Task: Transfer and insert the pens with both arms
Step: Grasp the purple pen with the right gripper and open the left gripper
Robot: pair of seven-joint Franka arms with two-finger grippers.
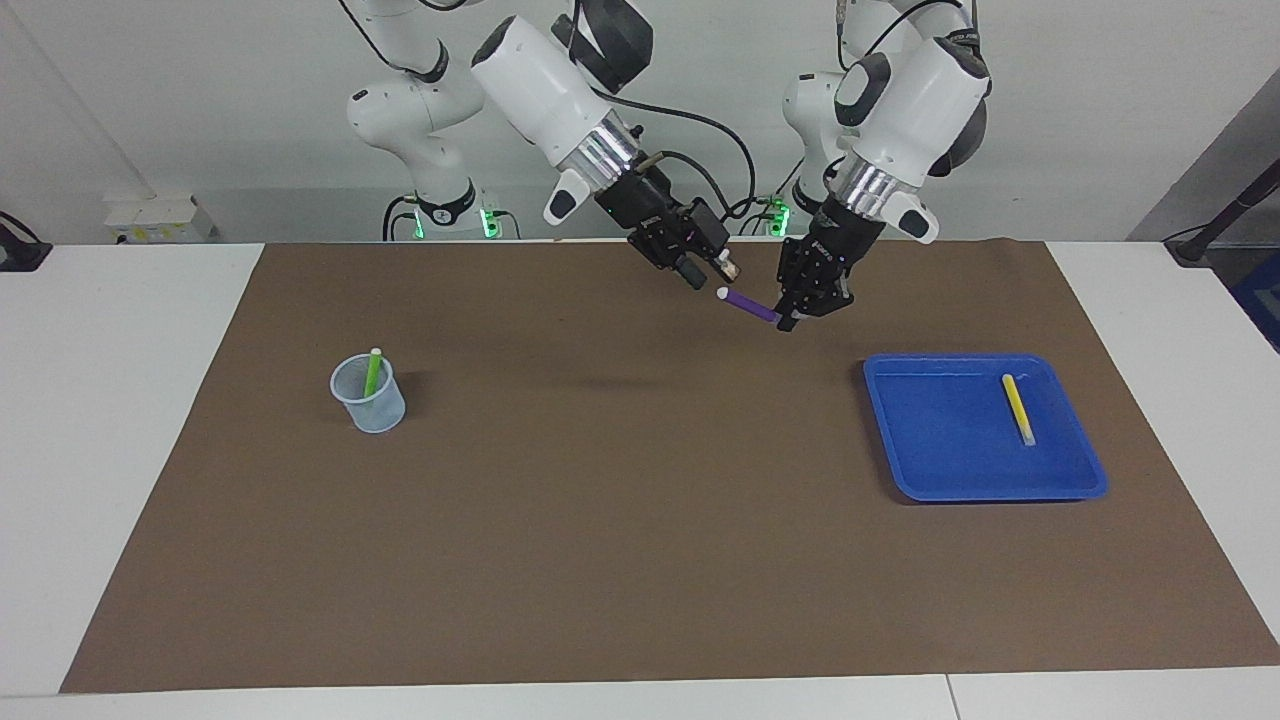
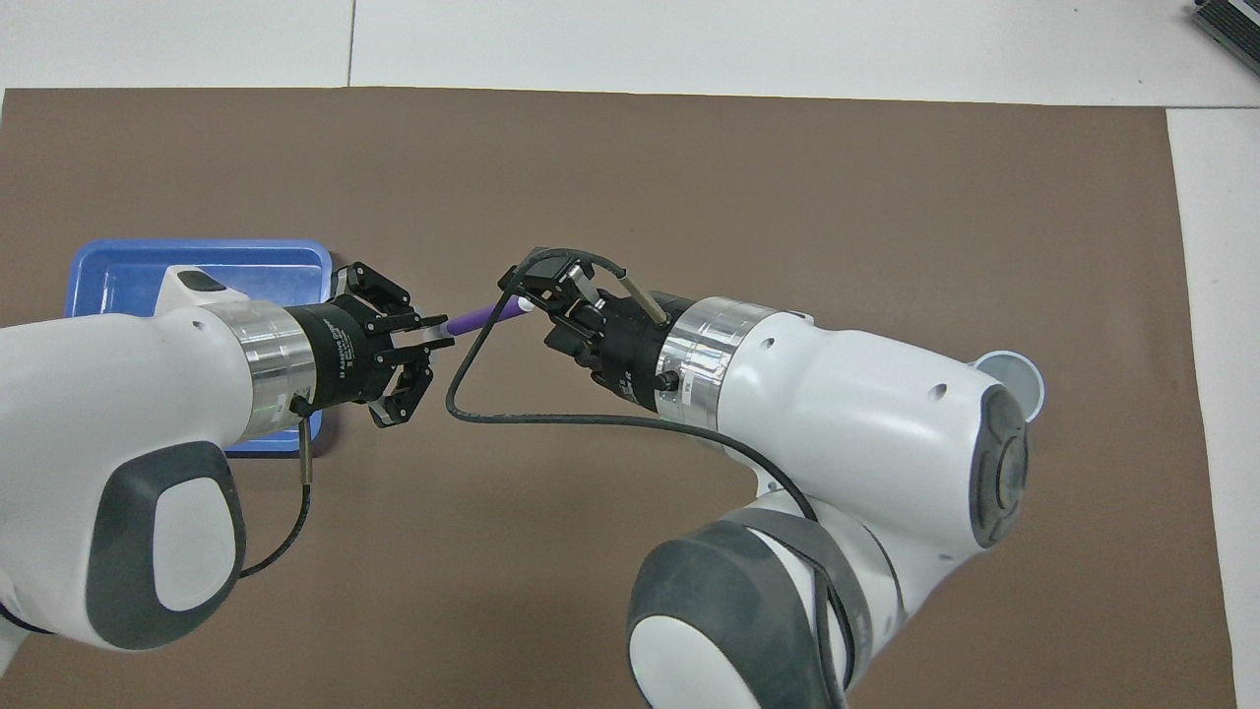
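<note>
My left gripper (image 1: 787, 322) (image 2: 438, 333) hangs over the mat between the two arm bases, shut on one end of the purple pen (image 1: 750, 305) (image 2: 482, 317). The pen lies almost level in the air, and its whitish cap points at my right gripper (image 1: 712, 276) (image 2: 527, 290). That gripper is open, its fingertips standing apart right at the capped end. The green pen (image 1: 372, 372) stands in a clear cup (image 1: 368, 400) toward the right arm's end. The yellow pen (image 1: 1018, 408) lies in the blue tray (image 1: 985, 492) toward the left arm's end.
A brown mat (image 1: 640, 520) covers most of the white table. The right arm's black cable (image 2: 472, 394) loops below the two grippers. In the overhead view the arms hide most of the tray (image 2: 118, 281) and all but the cup's rim (image 2: 1024, 379).
</note>
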